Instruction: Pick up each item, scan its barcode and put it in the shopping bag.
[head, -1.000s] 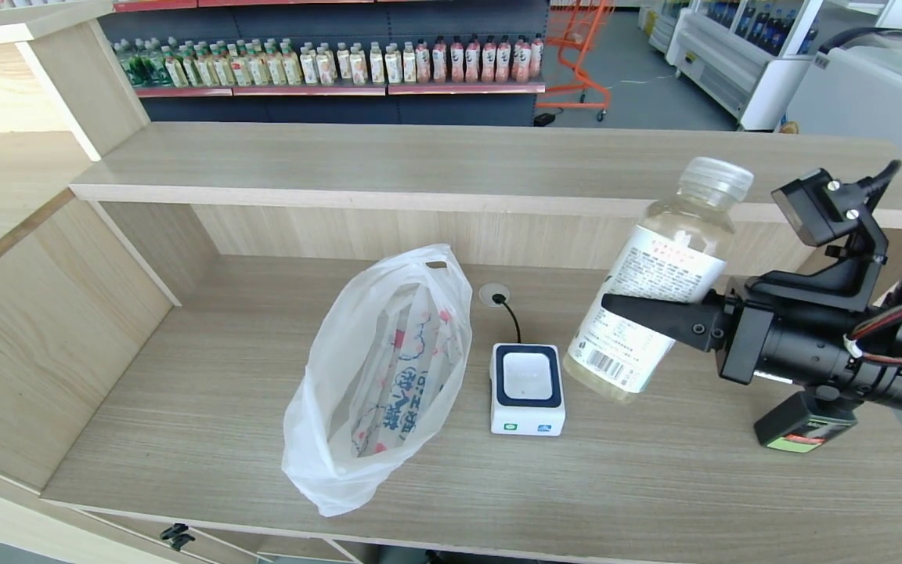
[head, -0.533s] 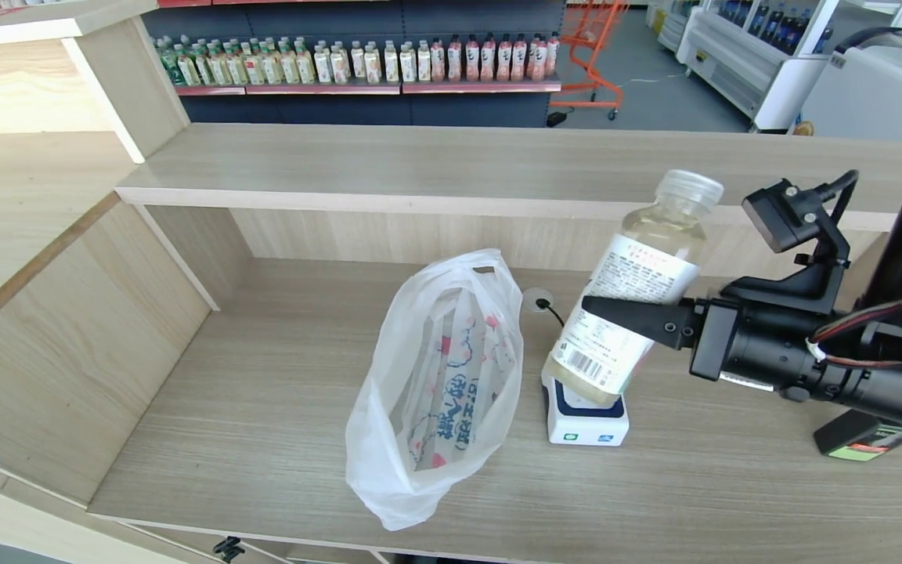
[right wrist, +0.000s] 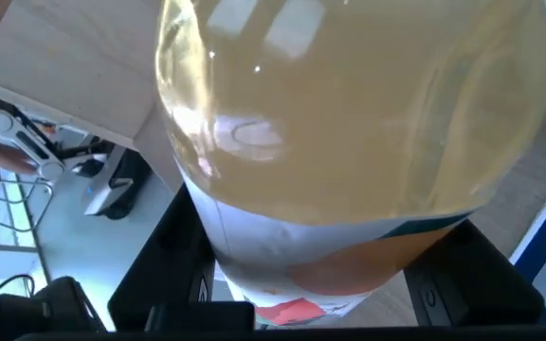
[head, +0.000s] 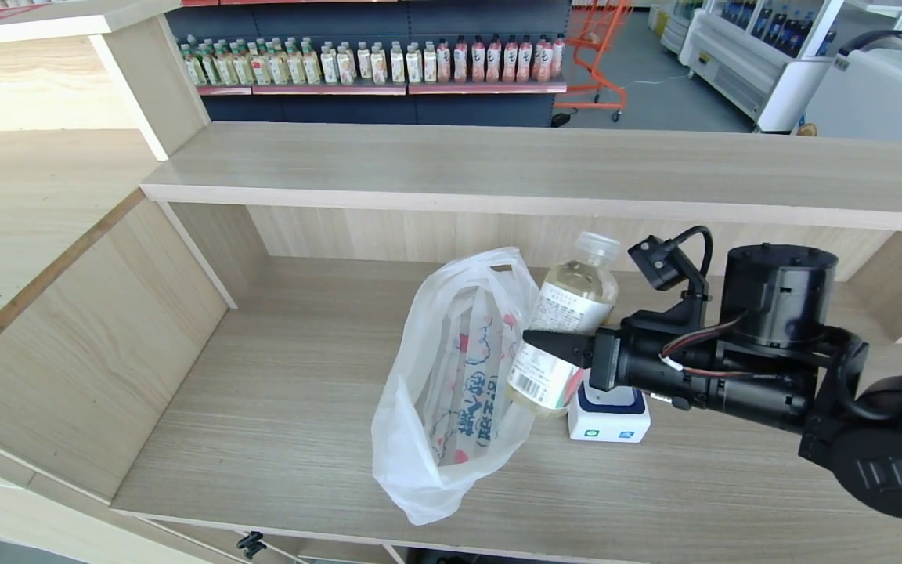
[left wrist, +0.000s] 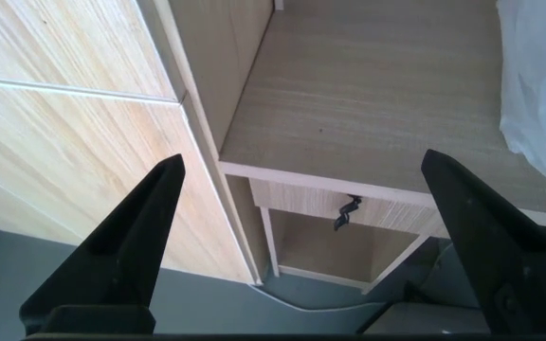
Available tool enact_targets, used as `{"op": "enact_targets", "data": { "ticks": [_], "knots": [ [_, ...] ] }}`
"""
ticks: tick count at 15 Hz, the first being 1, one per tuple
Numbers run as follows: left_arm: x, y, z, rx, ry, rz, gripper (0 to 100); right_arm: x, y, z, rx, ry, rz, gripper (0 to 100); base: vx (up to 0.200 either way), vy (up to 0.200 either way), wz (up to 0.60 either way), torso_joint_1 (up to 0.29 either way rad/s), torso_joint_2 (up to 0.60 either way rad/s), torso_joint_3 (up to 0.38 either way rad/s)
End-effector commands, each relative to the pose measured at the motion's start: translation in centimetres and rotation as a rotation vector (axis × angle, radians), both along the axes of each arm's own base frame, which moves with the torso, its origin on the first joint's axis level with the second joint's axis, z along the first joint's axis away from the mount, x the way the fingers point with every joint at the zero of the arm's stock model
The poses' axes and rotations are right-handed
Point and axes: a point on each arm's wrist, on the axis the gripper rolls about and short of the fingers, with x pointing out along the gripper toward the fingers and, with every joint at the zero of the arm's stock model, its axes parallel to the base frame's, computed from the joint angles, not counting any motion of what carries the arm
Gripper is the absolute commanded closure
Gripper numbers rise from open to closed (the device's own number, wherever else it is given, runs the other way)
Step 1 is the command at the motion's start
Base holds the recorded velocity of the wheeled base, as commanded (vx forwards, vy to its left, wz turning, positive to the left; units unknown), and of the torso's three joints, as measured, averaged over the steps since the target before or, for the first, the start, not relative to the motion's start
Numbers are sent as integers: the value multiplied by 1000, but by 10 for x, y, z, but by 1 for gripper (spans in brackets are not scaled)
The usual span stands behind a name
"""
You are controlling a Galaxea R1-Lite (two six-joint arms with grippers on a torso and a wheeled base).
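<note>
My right gripper (head: 557, 348) is shut on a clear bottle (head: 564, 329) of pale yellow drink with a white label and barcode. It holds the bottle tilted, just left of the white barcode scanner (head: 607, 411) and against the right rim of the white plastic shopping bag (head: 451, 384). The bag lies open on the wooden counter (head: 279, 407) with its own print showing inside. The bottle's upper part fills the right wrist view. My left gripper (left wrist: 301, 246) is open, hanging off the counter's front edge over the floor.
A raised wooden ledge (head: 498, 168) runs along the back of the counter and a wooden side wall (head: 75, 313) closes its left. The scanner's cable (head: 533, 301) runs to a hole behind the scanner. Store shelves with bottles stand in the background.
The camera has shifted. My right arm carried the bottle leftwards and lower, from right of the scanner, over it, to the bag's right rim.
</note>
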Motion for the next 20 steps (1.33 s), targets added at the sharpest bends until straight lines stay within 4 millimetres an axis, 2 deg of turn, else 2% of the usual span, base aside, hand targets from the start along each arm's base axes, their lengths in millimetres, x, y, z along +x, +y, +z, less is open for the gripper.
{"op": "enact_targets", "data": {
  "ticks": [1, 2, 3, 6, 7, 13, 16, 20],
  "knots": [
    [0, 0, 0, 0, 0, 1, 0, 16, 23, -31, -53, 51, -25, 100, 0, 0, 0, 0, 0, 0],
    [0, 0, 0, 0, 0, 1, 0, 22, 27, -36, -53, 44, -39, 100, 0, 0, 0, 0, 0, 0],
    [0, 0, 0, 0, 0, 1, 0, 33, 40, -46, -32, -1, -51, 100, 0, 0, 0, 0, 0, 0],
    [0, 0, 0, 0, 0, 1, 0, 43, 55, -70, -83, -92, -8, 100, 0, 0, 0, 0, 0, 0],
    [0, 0, 0, 0, 0, 1, 0, 44, 67, -77, -111, -116, 22, 100, 0, 0, 0, 0, 0, 0],
    [0, 0, 0, 0, 0, 1, 0, 74, 111, -102, -245, -343, 99, 100, 0, 0, 0, 0, 0, 0],
    [0, 0, 0, 0, 0, 1, 0, 85, 117, -118, -303, -394, 108, 100, 0, 0, 0, 0, 0, 0],
    [0, 0, 0, 0, 0, 1, 0, 88, 118, -131, -300, -443, 99, 100, 0, 0, 0, 0, 0, 0]
  ]
}}
